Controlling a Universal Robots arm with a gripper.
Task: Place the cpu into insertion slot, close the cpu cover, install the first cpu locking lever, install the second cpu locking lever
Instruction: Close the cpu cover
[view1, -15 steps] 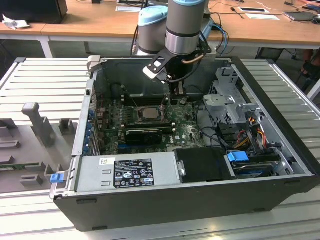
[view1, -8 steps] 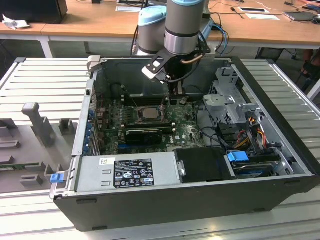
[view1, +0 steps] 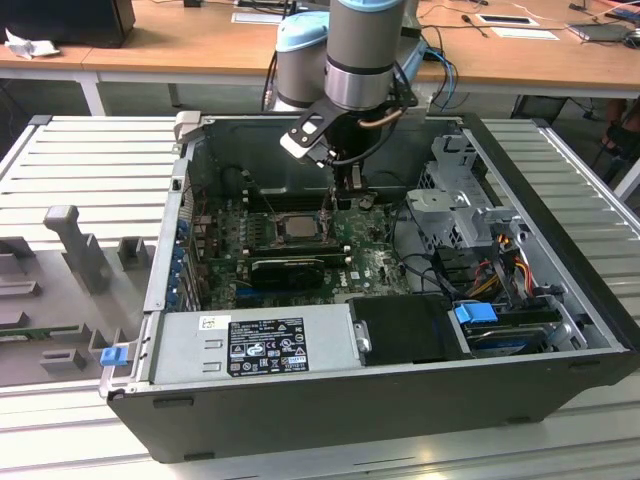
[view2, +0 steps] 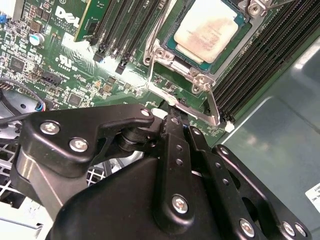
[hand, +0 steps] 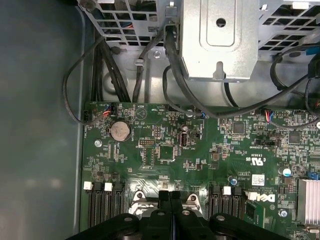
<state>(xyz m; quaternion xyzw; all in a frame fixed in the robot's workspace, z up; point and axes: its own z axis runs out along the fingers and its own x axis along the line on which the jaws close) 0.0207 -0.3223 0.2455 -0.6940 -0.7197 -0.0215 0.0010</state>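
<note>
Black gripper (view2: 176, 120) linkages lie nearest the lens in both wrist views; the two fingers (hand: 164, 197) are pressed together with nothing visibly held. Upper centre of the exterior view: the arm (view1: 365, 50), wrist vertical, gripper pointing straight down into the open computer case (view1: 350, 415). At the frame's centre, the pale cpu (view2: 207, 30) sits in the insertion slot (view1: 268, 230) on the green board (hand: 200, 150), the cpu cover (view2: 161, 55) closed around it. The fingertips stand just beside a thin metal lever (view2: 215, 107) along the cover's edge; contact cannot be told.
</note>
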